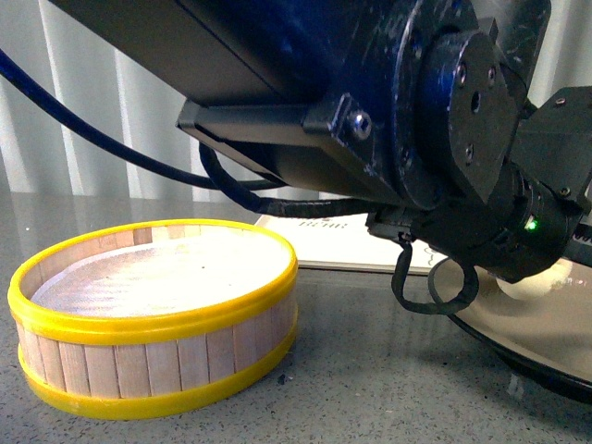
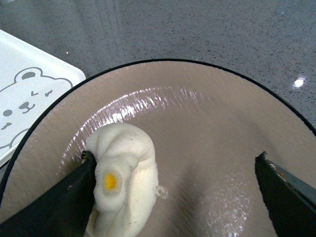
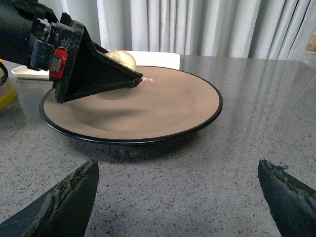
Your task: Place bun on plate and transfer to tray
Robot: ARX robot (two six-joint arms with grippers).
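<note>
**Bun resting on plate, both grippers wide open**

Steamer basket (image 1: pixel 148 356) of pale wood with yellow rims sat at the near left of the grey table (image 3: pixel 247 148). Beyond it, towards the middle, lay the cream tray (image 1: pixel 314 248), its bear drawing showing in the left wrist view. The left arm (image 1: pixel 370 111) stretched across to the right, over the plate (image 2: pixel 207 128).

The left gripper (image 2: pixel 174 158) was spread wide and held nothing. The bun (image 2: pixel 123 173) lay on the plate's beige inside, off centre towards the tray side. It touched one black finger (image 2: pixel 59 202), while the other finger sat well apart across bare dish.

Nearer and further right, the right gripper (image 3: pixel 177 165) was also wide open and empty. It hung low over the table, near the plate's near rim but apart from it, with the plate straight ahead.

By this view, the bun step looked done and the plate was not yet on the tray. The coming move seemed to turn on one relation: the tray lay left of the plate and farther off, close to its rim. The plate would therefore need to travel left and away. The right gripper looked better placed for the free near rim. The left gripper would first need to lift clear of the bun.
</note>
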